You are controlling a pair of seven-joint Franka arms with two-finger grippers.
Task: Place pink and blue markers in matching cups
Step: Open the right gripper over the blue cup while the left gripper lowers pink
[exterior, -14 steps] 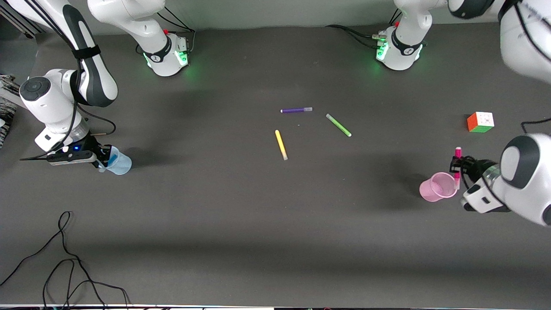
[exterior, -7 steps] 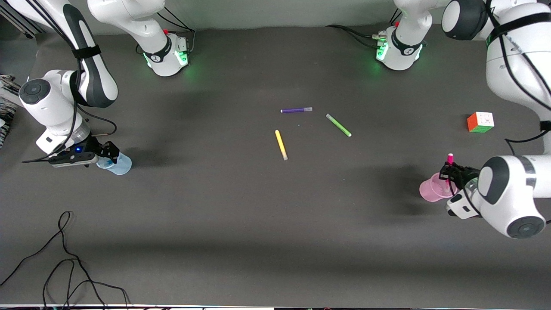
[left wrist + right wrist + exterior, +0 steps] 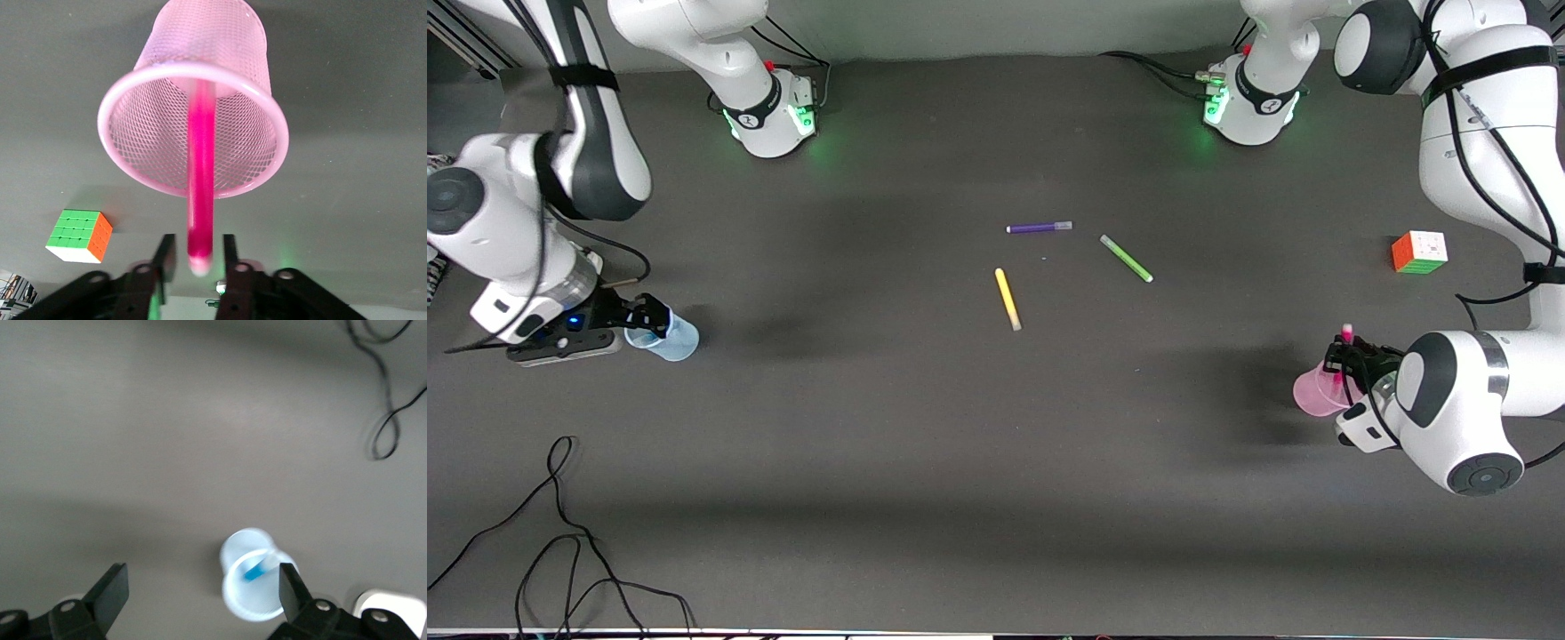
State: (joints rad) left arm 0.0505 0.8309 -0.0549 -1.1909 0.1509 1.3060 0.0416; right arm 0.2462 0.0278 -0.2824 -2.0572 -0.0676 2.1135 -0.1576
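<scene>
The pink marker (image 3: pixel 201 173) stands in the light pink cup (image 3: pixel 147 133), its pale end up between my left gripper's (image 3: pixel 199 243) fingers with a gap on each side. That gripper is open over the cup's rim. In the front view the marker's tip (image 3: pixel 1346 332) sticks up above the left gripper (image 3: pixel 1343 357), beside the pink cup (image 3: pixel 1310 396). The blue marker (image 3: pixel 253 573) lies inside the pale blue cup (image 3: pixel 257 583). My right gripper (image 3: pixel 203 577) is wide open and empty above it, one finger near the rim. The front view shows the right gripper (image 3: pixel 649 317) at the blue cup (image 3: pixel 673 341).
A purple marker (image 3: pixel 1039 228), a green marker (image 3: pixel 1127 259) and a yellow marker (image 3: pixel 1008 300) lie mid-table. A colour cube (image 3: pixel 1419 252) sits toward the left arm's end, also in the left wrist view (image 3: pixel 79 235). Black cables (image 3: pixel 560 533) lie near the front edge.
My left gripper moved over the pink cup, lowered the pink marker into it and opened. My right gripper let go of the blue marker in the blue cup and drew back a little.
</scene>
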